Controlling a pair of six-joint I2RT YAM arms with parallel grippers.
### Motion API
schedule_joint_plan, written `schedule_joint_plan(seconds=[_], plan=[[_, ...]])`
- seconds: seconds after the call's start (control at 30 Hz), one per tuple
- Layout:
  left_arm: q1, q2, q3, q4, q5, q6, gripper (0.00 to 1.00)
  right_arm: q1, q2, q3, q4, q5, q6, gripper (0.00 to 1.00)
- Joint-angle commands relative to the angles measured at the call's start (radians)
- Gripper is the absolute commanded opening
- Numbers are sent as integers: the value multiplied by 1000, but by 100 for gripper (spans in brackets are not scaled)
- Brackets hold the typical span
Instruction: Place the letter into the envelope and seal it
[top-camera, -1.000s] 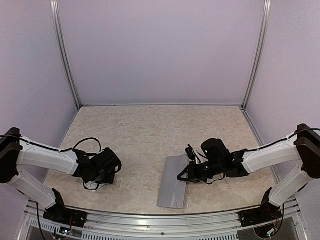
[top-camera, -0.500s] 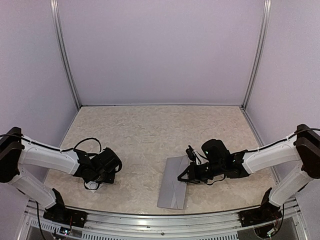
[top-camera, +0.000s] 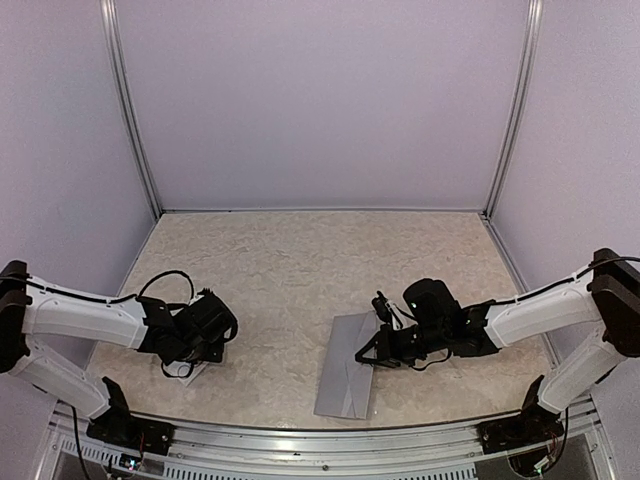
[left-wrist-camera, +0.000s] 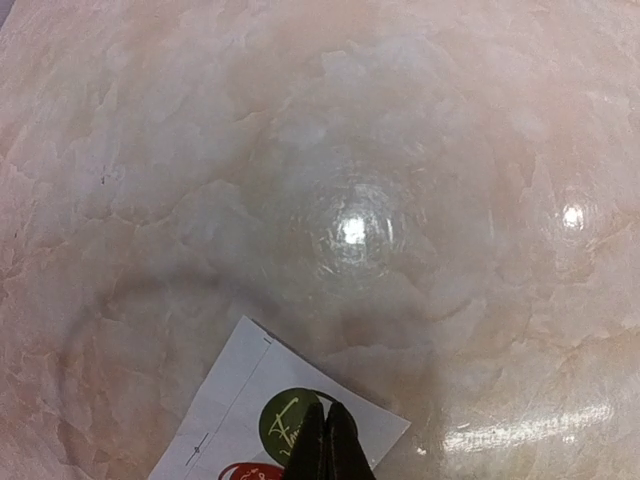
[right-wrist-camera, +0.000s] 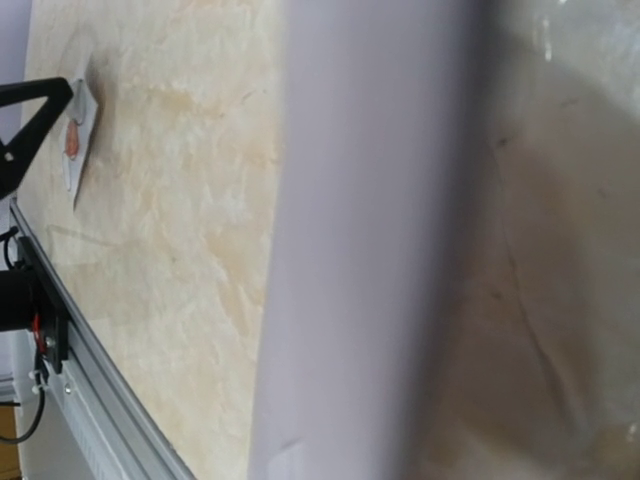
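The grey envelope (top-camera: 345, 378) lies tilted, its right edge raised, near the front edge of the table and fills the middle of the right wrist view as a blurred grey band (right-wrist-camera: 370, 250). My right gripper (top-camera: 368, 355) rests shut at the envelope's right edge; its fingers do not show in its own wrist view. My left gripper (left-wrist-camera: 330, 412) is shut, its tips down on a round green sticker (left-wrist-camera: 283, 425) on the small white sticker card (left-wrist-camera: 232, 395). Whether the sticker is pinched between the tips I cannot tell. The letter is out of view.
A red sticker (left-wrist-camera: 245, 470) sits on the card beside the green one. The card lies at the front left of the marble-patterned table (top-camera: 290, 270), under the left gripper (top-camera: 193, 358). A metal rail (top-camera: 320, 440) runs along the near edge, and walls close the other sides.
The left gripper's jaws have closed, and the left arm has stayed roughly in place over the card. The right arm and the envelope have not moved.
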Motion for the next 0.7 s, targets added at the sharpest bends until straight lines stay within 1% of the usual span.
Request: schedule_joint_plan(seconds=[0.0, 0.17, 0.27, 0.47, 0.6, 0.67], plan=[[8, -60, 10, -36, -5, -26, 0, -2, -14, -17, 3, 6, -4, 0], [10, -125, 15, -65, 16, -41, 0, -3, -17, -18, -6, 16, -6, 0], [12, -167, 19, -63, 52, -33, 0, -2, -19, -18, -8, 12, -11, 0], [12, -291, 27, 16, 203, 24, 0, -1, -47, -13, 0, -5, -43, 0], [13, -344, 51, 32, 270, 32, 0, -2, -33, 30, -115, 22, -76, 0], [14, -354, 57, 15, 262, 31, 0, -2, -31, 25, -111, 18, -77, 0]])
